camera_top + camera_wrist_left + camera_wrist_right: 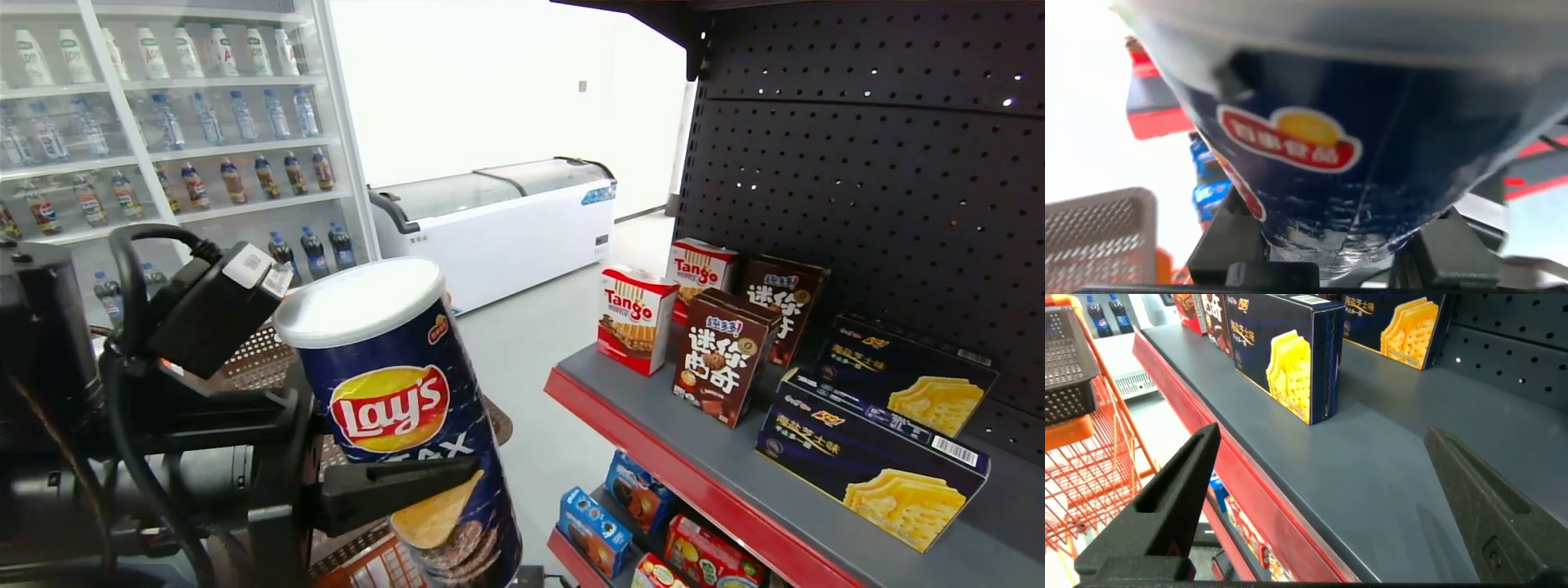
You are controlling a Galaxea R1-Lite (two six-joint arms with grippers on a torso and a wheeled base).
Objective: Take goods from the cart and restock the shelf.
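Note:
A dark blue chips can (392, 392) with a white lid stands upright, held off the ground to the left of the shelf, and my left gripper (408, 490) is shut on its lower half. Close up, the can (1355, 122) sits between the black fingers (1229, 241). The shelf (653, 408) has a grey board with a red front edge. My right gripper (1323, 514) is open with nothing between its fingers, hovering just over the front of the grey shelf board (1372, 474). The orange wire cart (1086, 465) stands beside the shelf and below the can (261, 359).
On the shelf stand red-and-white wafer boxes (633, 318), brown biscuit boxes (722, 359) and dark blue cracker boxes (873, 457), one close to my right gripper (1290, 359). A lower shelf (645, 523) holds more packs. Behind are a drinks cooler (163, 122) and a chest freezer (498, 220).

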